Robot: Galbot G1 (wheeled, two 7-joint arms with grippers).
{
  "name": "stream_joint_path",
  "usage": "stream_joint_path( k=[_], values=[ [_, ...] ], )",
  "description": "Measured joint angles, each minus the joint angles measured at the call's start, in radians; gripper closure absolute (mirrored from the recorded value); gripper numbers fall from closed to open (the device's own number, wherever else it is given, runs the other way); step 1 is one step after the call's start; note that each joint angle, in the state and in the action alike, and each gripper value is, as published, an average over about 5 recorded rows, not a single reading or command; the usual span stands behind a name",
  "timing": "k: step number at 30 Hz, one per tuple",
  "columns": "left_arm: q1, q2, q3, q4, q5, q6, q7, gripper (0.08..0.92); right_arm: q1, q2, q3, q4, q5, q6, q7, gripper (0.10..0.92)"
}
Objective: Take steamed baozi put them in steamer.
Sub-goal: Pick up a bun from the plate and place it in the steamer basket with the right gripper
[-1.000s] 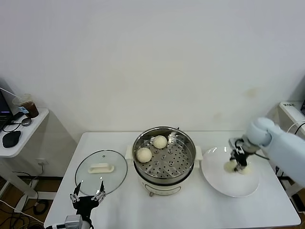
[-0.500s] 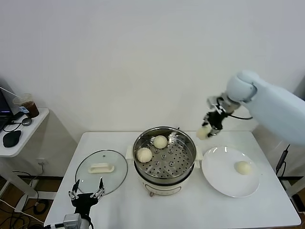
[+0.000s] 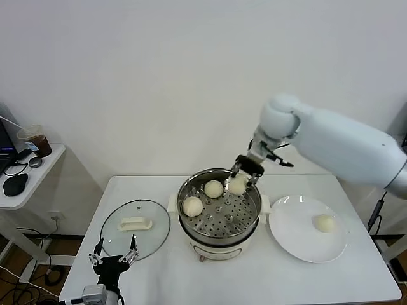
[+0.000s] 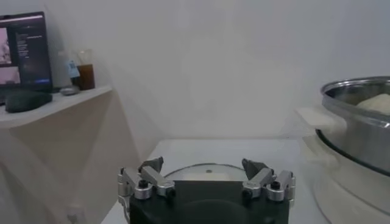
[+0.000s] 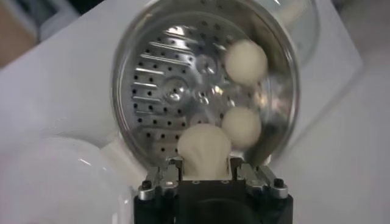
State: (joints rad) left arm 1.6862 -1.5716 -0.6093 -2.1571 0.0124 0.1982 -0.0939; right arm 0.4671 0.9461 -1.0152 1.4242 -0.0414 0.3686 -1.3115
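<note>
Table (image 3: pixel 280 279): white; its near edge carries the parked left gripper (image 3: pixel 114 259), fingers spread apart, just near of the glass lid (image 3: pixel 135 229).
Steamer (image 3: pixel 251 213): table centre; perforated floor bare on its near and right parts.
Plate (image 3: pixel 289 238): right of the steamer, one baozi (image 3: pixel 324 223) on its right part.
Right gripper (image 3: pixel 242 177): above the steamer's far right rim, clamped on a held baozi (image 5: pixel 203 147).
Baozi in steamer (image 3: pixel 213 189): two, far left part.
Writing: none readable.

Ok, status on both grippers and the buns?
Right gripper shut on a baozi, over the steamer. Left gripper open, parked by the glass lid. Two buns in, one on plate. Nothing blocking.
</note>
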Motion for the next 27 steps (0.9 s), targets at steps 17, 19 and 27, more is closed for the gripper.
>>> stream_joint_path(
  k=[17,19,27],
  values=[
    [0.010,-0.006,-0.001,-0.012,-0.002,-0.003,-0.005,0.177,-0.063,0.115,-0.096,0.065,-0.154,0.251,0.066,0.550],
    [0.010,-0.006,-0.001,-0.012,-0.002,-0.003,-0.005,0.177,-0.066,0.124,-0.105,0.066,-0.154,0.257,0.068,0.550],
    [0.006,-0.008,0.004,-0.010,-0.003,-0.003,-0.006,0.177,-0.080,0.145,-0.130,0.063,-0.145,0.266,0.068,0.542]
  ],
)
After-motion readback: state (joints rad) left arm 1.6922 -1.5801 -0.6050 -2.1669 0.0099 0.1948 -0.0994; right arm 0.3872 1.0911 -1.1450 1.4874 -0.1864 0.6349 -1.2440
